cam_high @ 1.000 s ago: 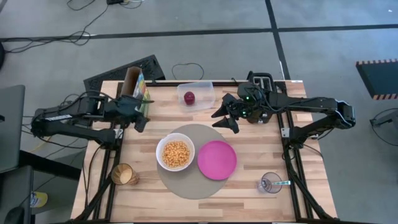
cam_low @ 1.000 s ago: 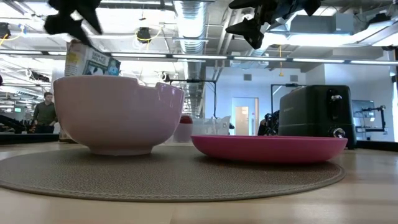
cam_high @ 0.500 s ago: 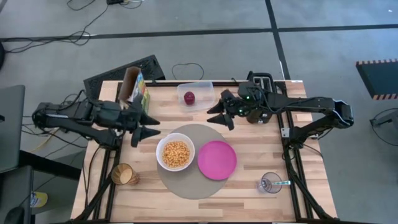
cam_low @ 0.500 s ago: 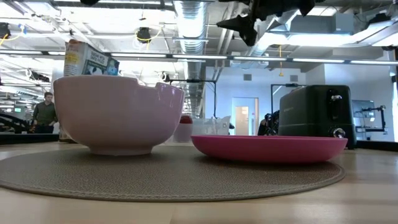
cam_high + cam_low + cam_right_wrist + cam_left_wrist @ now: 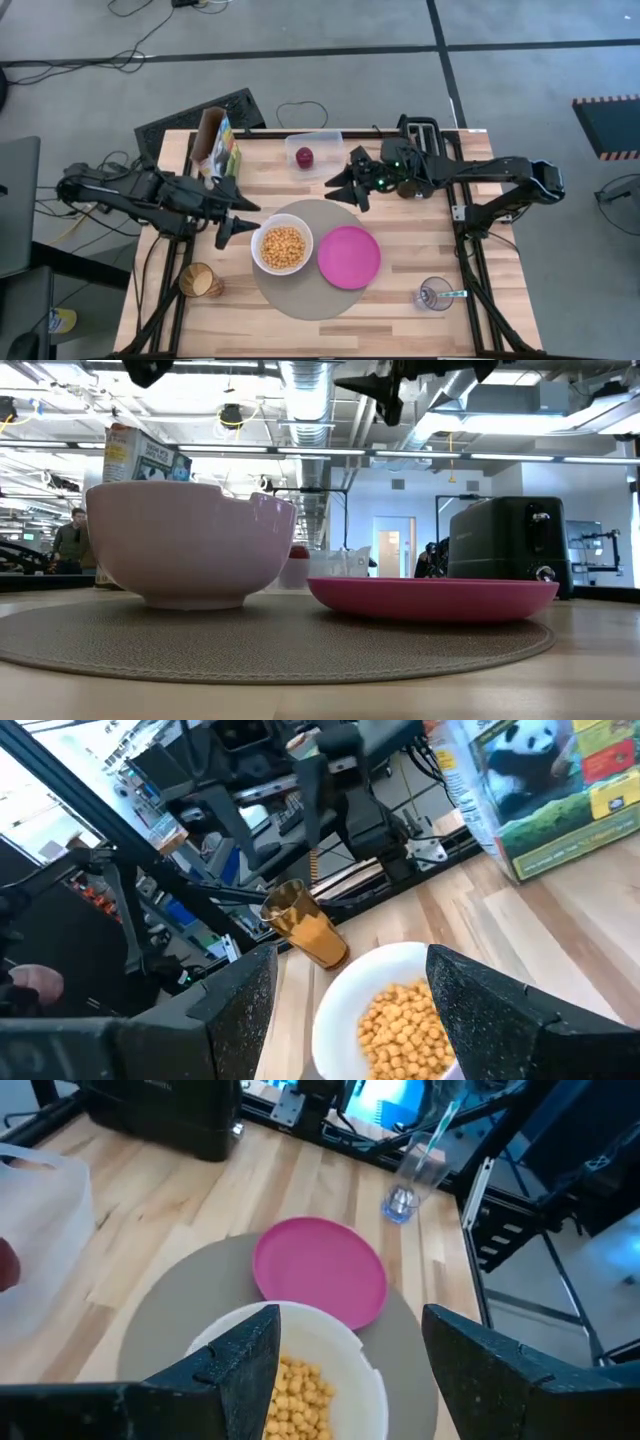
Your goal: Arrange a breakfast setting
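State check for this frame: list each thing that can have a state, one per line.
Bowl: on mat, holds cereal.
Plate: on mat, empty.
Apple: inside tub.
Glass: upright, spoon in it.
Cereal box: upright, top open.
Left gripper: open, empty.
Right gripper: open, empty.

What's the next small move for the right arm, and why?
Probably ease the right gripper toward the clear tub and down onto the small red apple. It is open, empty and hovering just beside the tub, the apple is still inside it, and the magenta plate on the mat is bare.
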Motion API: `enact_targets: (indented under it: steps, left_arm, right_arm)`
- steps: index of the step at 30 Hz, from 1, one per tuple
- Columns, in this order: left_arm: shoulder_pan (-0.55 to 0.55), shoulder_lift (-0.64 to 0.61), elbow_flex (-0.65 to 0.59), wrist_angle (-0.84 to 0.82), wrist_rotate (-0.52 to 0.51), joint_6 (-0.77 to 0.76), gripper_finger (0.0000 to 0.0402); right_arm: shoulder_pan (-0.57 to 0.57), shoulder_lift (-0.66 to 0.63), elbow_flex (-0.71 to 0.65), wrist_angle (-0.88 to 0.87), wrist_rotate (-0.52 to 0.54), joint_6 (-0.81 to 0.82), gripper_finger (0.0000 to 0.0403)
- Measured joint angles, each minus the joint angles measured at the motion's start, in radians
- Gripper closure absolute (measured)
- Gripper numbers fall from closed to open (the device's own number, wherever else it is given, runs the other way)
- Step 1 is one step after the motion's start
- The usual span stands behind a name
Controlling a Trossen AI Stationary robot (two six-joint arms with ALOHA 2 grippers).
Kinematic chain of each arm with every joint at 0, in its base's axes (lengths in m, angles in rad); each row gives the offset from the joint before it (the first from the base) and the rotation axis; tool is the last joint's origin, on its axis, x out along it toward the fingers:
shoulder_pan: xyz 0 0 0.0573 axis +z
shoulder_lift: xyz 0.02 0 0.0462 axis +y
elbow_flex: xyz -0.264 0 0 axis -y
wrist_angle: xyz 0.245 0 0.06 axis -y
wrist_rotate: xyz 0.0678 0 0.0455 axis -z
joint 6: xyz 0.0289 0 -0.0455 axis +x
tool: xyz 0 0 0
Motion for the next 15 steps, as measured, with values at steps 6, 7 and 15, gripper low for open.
enact_targets:
  steps: [6, 7, 15]
  left_arm:
    - [-0.002, 0.017, -0.011, 0.008, -0.011, 0.006, 0.0173]
    - [-0.002, 0.019, -0.011, 0.009, -0.013, 0.01, 0.0173]
    - [0.005, 0.024, -0.011, -0.006, -0.061, -0.013, 0.0173]
  right_arm:
    - [0.032, 0.0, 0.037, -0.03, 0.019, 0.0, 0.0117]
    - [0.032, -0.001, 0.049, -0.059, 0.019, -0.001, 0.0117]
    - [-0.06, -0.006, 0.238, -0.559, 0.079, -0.085, 0.0117]
